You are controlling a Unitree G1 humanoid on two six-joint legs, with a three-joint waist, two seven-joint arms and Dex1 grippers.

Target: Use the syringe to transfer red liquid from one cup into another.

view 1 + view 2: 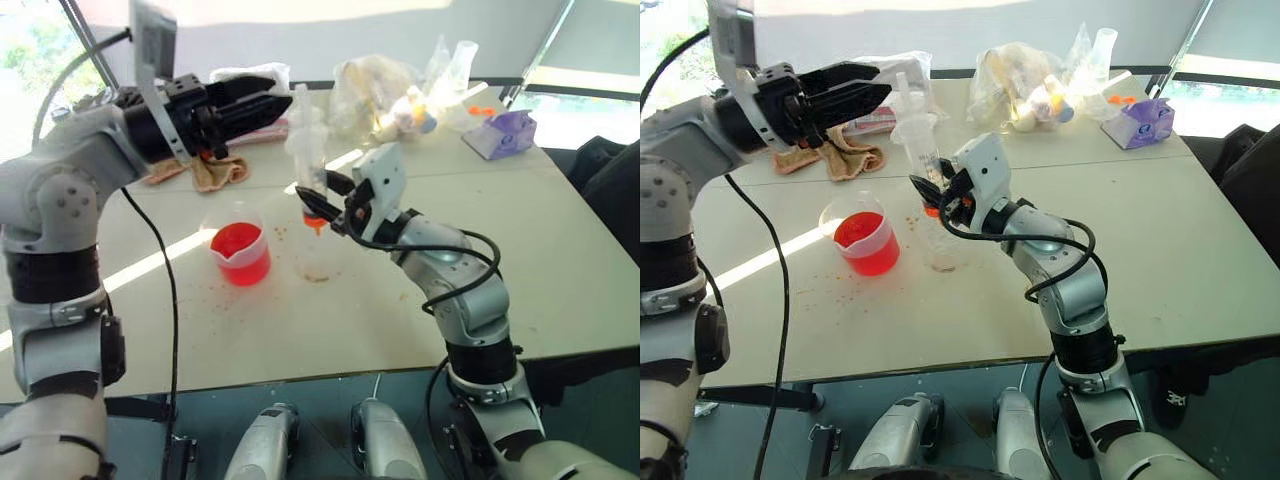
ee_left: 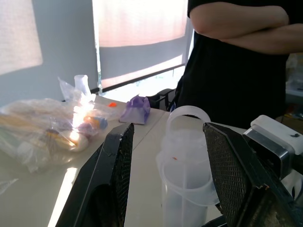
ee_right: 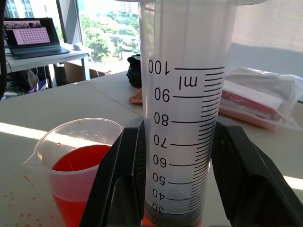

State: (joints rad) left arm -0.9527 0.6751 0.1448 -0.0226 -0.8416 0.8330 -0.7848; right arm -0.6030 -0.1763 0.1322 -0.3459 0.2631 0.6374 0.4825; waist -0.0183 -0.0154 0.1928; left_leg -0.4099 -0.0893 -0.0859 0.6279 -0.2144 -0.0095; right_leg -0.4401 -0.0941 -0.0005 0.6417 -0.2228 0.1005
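While the right gripper [image 1: 322, 203] pinches the syringe [image 1: 307, 150], leaving its tip in sight, the left gripper [image 1: 262, 103] stands spread.

Both arms were glossy silver-grey shells with black joint bands. Black cables looped loosely along each forearm. The left gripper [image 1: 262, 103] and right gripper [image 1: 322, 198] had matte black jaws, cross-hatched inside, on white wrist housings.
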